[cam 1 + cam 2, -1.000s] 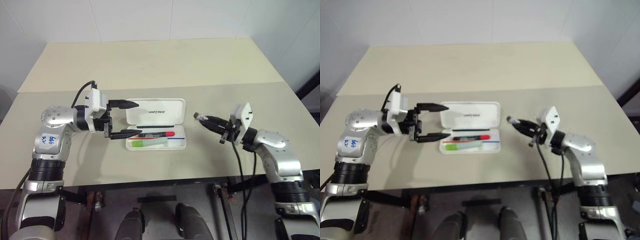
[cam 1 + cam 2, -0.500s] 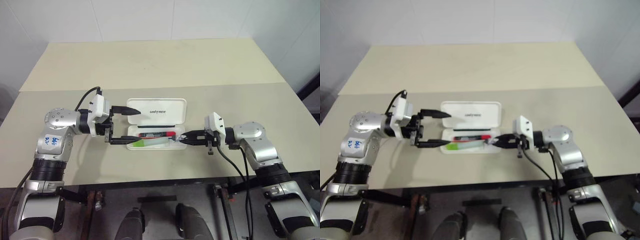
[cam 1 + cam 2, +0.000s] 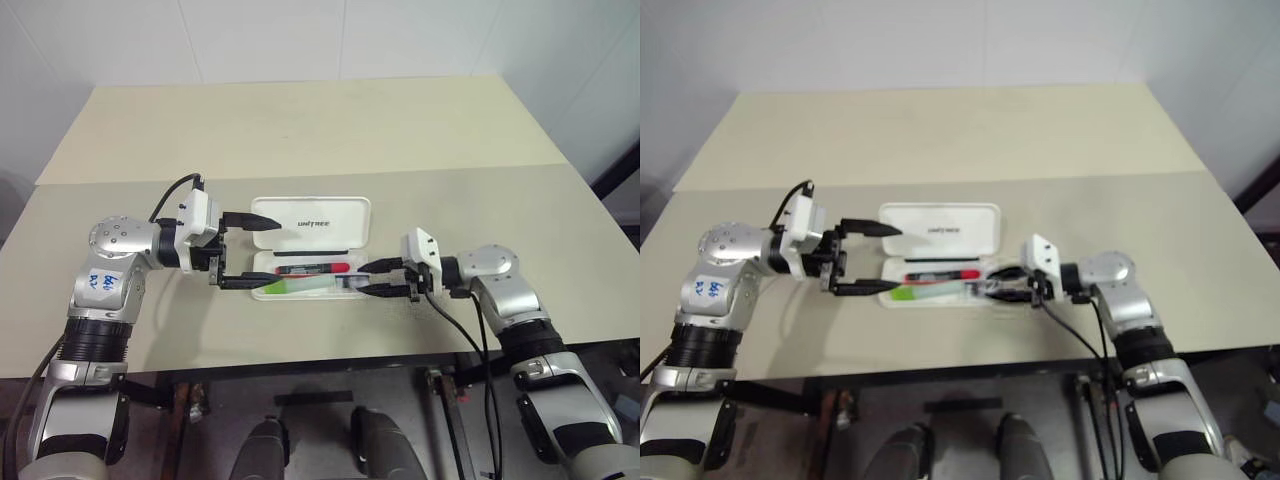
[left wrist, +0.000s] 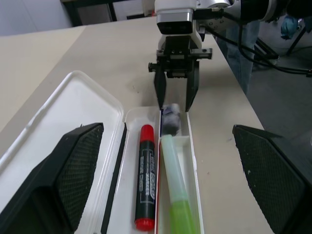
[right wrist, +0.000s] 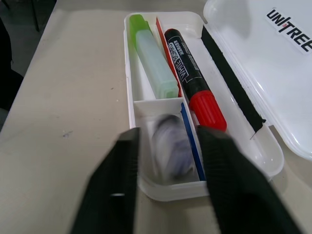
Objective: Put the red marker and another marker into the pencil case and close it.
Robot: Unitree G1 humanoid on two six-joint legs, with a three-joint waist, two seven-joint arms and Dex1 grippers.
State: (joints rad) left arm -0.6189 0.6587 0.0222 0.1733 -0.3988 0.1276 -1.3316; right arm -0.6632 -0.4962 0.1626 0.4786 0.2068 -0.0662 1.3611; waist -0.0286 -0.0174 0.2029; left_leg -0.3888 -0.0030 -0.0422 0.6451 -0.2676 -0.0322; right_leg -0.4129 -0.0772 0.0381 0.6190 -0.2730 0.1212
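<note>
The white pencil case [image 3: 340,235] lies open in the middle of the table, lid folded back. In its tray lie the red marker [image 4: 145,180], black with a red cap, and beside it a green marker [image 5: 153,53]. My right gripper [image 3: 372,278] is at the tray's right end, open. Between its fingers [image 5: 117,195] a small dark object [image 4: 170,119] sits blurred in the end compartment, with a gap on each side. My left gripper [image 3: 268,250] is open wide across the case's left end, one finger over the lid and one along the tray's front.
The beige table [image 3: 300,130] stretches far behind the case, with a seam [image 3: 120,180] running across it. Its front edge [image 3: 300,358] is close below the case. A black cable [image 3: 470,310] hangs from my right wrist.
My right gripper swung left and down to the case's right end, carrying the small dark object, and its fingers have parted. The left gripper has shifted slightly toward the table's front edge.
</note>
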